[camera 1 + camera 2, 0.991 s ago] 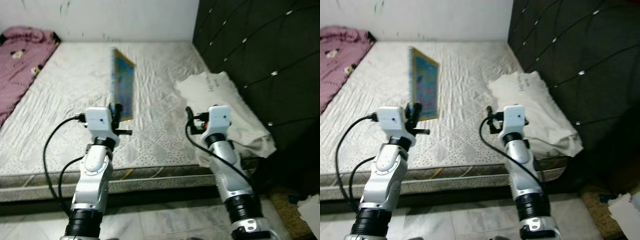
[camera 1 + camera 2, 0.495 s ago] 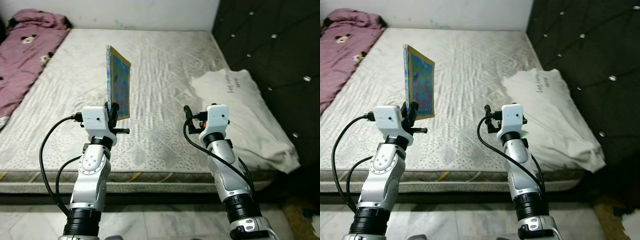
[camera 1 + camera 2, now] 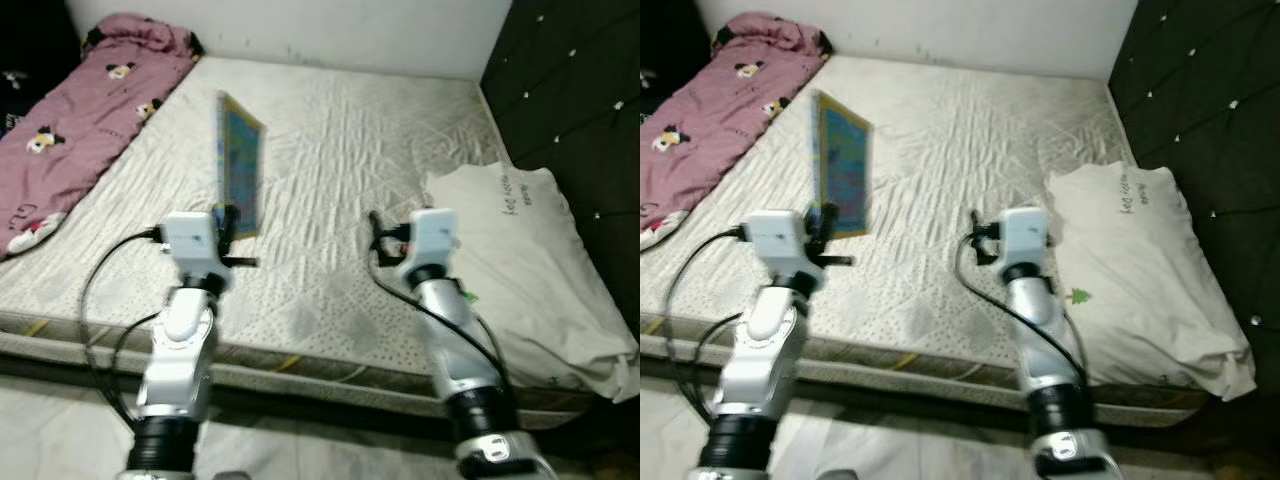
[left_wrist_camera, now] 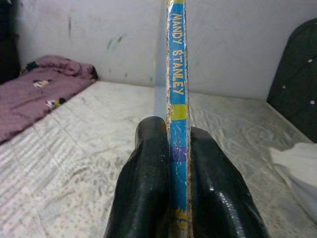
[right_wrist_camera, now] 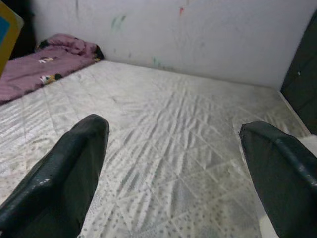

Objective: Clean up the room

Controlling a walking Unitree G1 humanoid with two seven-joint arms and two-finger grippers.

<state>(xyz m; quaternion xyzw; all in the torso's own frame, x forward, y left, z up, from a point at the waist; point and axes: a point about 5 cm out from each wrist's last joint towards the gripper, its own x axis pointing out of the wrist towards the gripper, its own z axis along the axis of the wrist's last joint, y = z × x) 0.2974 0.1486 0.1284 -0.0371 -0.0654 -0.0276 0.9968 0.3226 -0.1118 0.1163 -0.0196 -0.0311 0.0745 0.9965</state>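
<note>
A thin picture book (image 3: 239, 165) with a blue and yellow cover stands upright in the air above the near part of the mattress (image 3: 330, 130). My left gripper (image 3: 228, 218) is shut on its lower edge. In the left wrist view the blue spine (image 4: 177, 99) reads "MANDY STANLEY" and is pinched between the two black fingers (image 4: 148, 183). My right gripper (image 5: 173, 163) is held up over the mattress to the right of the book, open, with nothing between its fingers (image 5: 64, 173).
A pink printed blanket (image 3: 90, 120) lies along the mattress's left side. A white pillow (image 3: 530, 250) lies at the right, beside a dark tufted headboard (image 3: 570, 90). A white wall (image 3: 300, 30) stands behind the bed. Pale tiled floor (image 3: 50, 410) runs along the mattress's front edge.
The whole picture has shifted, so the camera has turned left: more pink blanket shows, less headboard. Both arms have turned with the camera and the book stays in the left gripper.
</note>
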